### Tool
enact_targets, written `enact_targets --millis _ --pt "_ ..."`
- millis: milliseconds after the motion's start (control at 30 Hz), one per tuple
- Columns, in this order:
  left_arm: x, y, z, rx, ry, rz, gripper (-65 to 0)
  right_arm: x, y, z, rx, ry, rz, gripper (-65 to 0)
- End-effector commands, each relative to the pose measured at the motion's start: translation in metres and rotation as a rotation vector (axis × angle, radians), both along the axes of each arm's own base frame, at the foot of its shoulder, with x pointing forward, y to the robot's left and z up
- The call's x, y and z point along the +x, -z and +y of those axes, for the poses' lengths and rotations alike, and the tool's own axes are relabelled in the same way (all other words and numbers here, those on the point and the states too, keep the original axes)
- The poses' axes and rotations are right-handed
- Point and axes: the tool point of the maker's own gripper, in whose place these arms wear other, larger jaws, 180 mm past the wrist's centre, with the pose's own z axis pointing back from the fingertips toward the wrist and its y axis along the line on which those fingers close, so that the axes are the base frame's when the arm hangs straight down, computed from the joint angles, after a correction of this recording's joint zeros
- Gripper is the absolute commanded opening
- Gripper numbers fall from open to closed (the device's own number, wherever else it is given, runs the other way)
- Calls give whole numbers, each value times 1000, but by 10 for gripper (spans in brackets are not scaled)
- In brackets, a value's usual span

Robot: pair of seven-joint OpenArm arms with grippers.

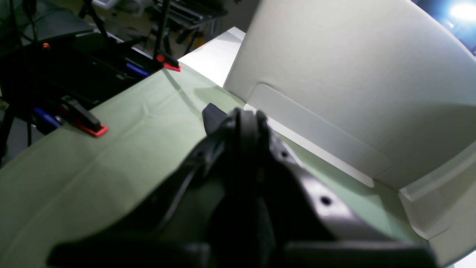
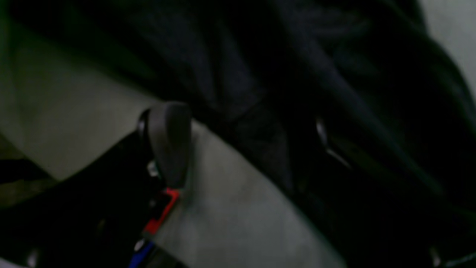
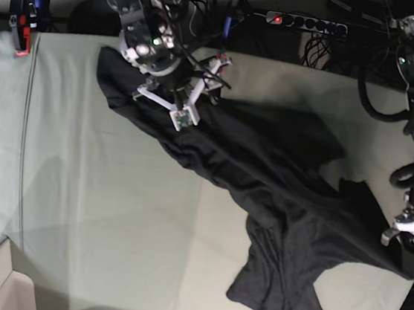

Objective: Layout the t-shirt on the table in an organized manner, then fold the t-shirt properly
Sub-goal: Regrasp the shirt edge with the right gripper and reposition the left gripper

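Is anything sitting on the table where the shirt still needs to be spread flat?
Nothing visible does. The t-shirt lies bunched diagonally on the table, whose cloth around it is bare. The left gripper is shut on a corner of it; the right gripper is over its far end, jaws open.

Black t-shirt [image 3: 263, 184] sprawls crumpled diagonally across the table [image 3: 111, 211], 2 arms at its ends

A pale cardboard box [image 1: 357, 93] stands open at the cloth's edge. Red-tipped clamps [image 1: 91, 124] grip the border. A power strip [image 3: 304, 22] lies behind.
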Motion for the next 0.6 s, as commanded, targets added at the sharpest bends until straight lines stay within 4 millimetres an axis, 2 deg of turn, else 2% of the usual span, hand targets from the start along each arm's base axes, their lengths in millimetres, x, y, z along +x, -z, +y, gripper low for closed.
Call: enact_targets --millis 0,100,167,233,333,367,433,567 --pt "1 -17 2 22 -2 -57 -649 8 -5 4 18 6 -18 -238" --pt "3 -21 2 21 -2 -68 -649 12 0 6 16 6 -8 -259" --pt "4 -24 2 21 -2 -78 -649 15 2 6 12 6 -5 -315" --pt "4 -24 2 21 -1 -79 -649 16 2 6 10 5 -4 -408" --pt "6 -29 1 22 -1 -93 -649 18 -3 8 18 7 -15 -608" --pt "6 -30 2 23 -1 -94 -649 19 -7 9 23 7 -25 -650" --pt "6 -30 2 26 0 -94 -649 13 -14 10 36 10 -39 -650" --pt "5 -32 4 30 -7 -97 -649 13 -52 5 60 11 -135 -650"
